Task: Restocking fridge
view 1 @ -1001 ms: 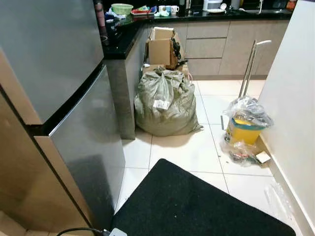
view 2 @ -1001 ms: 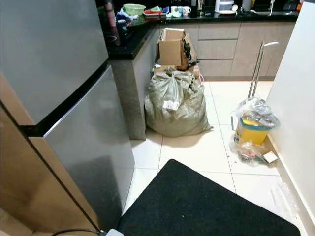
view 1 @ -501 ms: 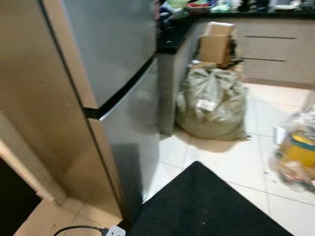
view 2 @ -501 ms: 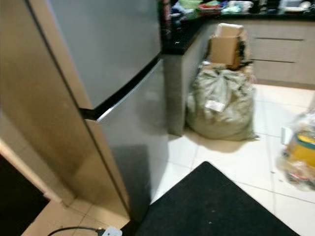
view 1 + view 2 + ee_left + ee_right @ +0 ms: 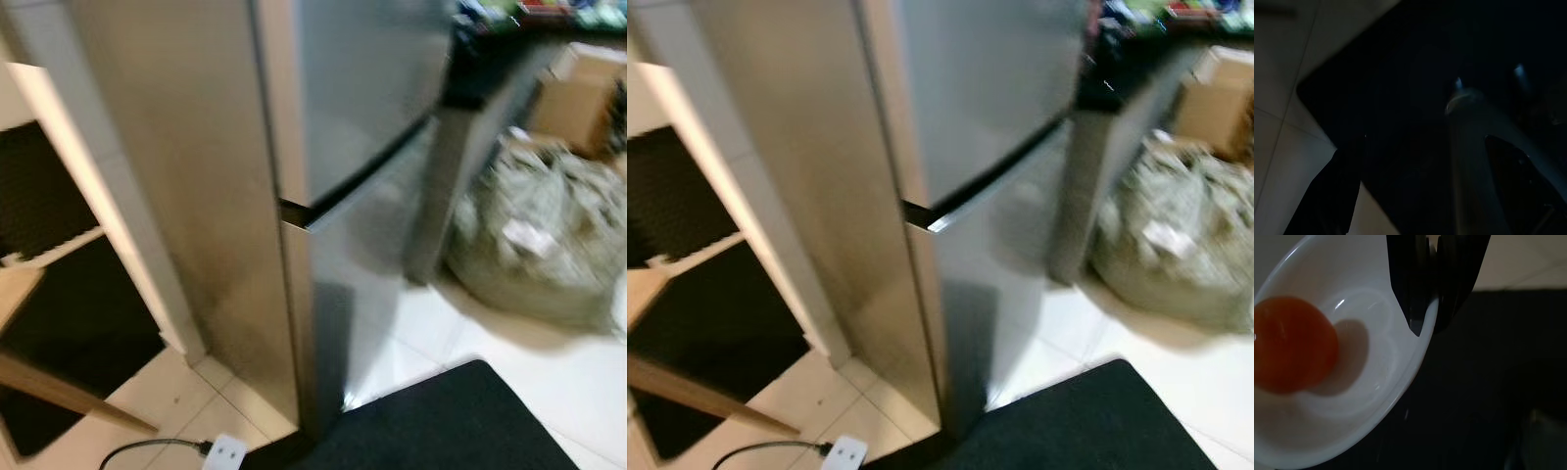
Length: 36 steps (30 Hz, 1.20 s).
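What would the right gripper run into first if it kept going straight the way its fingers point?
Probably the black floor mat: the right gripper, clamped on the white bowl's rim, points down at it. Depth is unclear.

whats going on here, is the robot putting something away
The robot stands at a closed two-door fridge in a kitchen. Its right claw is pinched on the rim of a white bowl with an orange fruit in it, held over a black floor mat. Nothing has gone into the fridge yet. The left arm hangs idle in the dark over the mat. A stuffed grey sack sits on the tiles beyond the fridge.
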Available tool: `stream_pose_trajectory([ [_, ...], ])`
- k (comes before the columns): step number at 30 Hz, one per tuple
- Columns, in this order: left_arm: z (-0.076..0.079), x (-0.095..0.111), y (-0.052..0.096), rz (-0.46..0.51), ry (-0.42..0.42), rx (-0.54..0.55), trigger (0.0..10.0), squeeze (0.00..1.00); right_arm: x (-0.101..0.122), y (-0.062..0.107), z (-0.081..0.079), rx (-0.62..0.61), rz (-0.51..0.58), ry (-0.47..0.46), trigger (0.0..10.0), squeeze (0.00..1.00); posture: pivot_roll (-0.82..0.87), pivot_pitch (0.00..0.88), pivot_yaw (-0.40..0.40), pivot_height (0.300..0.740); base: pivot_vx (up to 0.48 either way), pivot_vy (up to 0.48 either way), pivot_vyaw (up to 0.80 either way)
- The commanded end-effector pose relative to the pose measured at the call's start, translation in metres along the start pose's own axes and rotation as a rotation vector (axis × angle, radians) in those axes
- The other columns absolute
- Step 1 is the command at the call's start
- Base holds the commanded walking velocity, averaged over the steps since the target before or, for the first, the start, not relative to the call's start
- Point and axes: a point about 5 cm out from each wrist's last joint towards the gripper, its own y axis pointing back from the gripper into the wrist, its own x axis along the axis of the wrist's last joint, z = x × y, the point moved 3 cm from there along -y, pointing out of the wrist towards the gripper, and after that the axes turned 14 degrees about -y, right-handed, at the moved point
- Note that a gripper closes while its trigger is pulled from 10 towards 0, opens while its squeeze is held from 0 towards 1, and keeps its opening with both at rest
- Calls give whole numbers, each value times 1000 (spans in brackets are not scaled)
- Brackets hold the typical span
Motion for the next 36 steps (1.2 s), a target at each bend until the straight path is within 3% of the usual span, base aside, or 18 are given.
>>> stream_pose_trajectory([
  [1, 1, 4, 0, 9, -12, -11, 10000, 0, -10, 1, -3, 6, -29, 3, 10000, 0, -169, 0, 40, 740, 0, -480, 0],
  [11, 0, 1, 0, 3, -6, -14, 10000, 0, -13, 1, -8, 22, -33, -23, 10000, 0, -169, 0, 42, 740, 0, -479, 0],
  [18, -2, 8, 0, 28, 11, -7, 10000, 0, -15, 1, -8, 22, -37, -22, 10000, 0, -172, 0, 44, 740, 0, -141, 0],
  [27, -32, 21, 3, 93, 110, 93, 10000, 0, -16, 1, -8, 23, -40, -10, 10000, 0, -167, 0, 41, 740, 0, 0, 0],
  [29, -47, 29, 5, 135, 154, 137, 10000, 0, -16, 1, -9, 24, -40, -7, 10000, 0, -160, 0, 40, 740, 0, 0, 0],
  [33, -61, 40, 9, 201, 209, 168, 10000, 0, -16, 1, -9, 26, -40, -4, 10000, 0, -154, 0, 40, 740, 0, 0, 0],
  [34, -69, 49, 11, 250, 243, 179, 10000, 1000, -15, 1, -10, 28, -39, -4, 10000, 0, -152, 0, 41, 740, 0, 0, 0],
  [36, -74, 54, 13, 283, 264, 185, 10000, 1000, -15, 1, -10, 29, -38, -3, 10000, 0, -152, 0, 41, 740, 0, 0, 0],
])
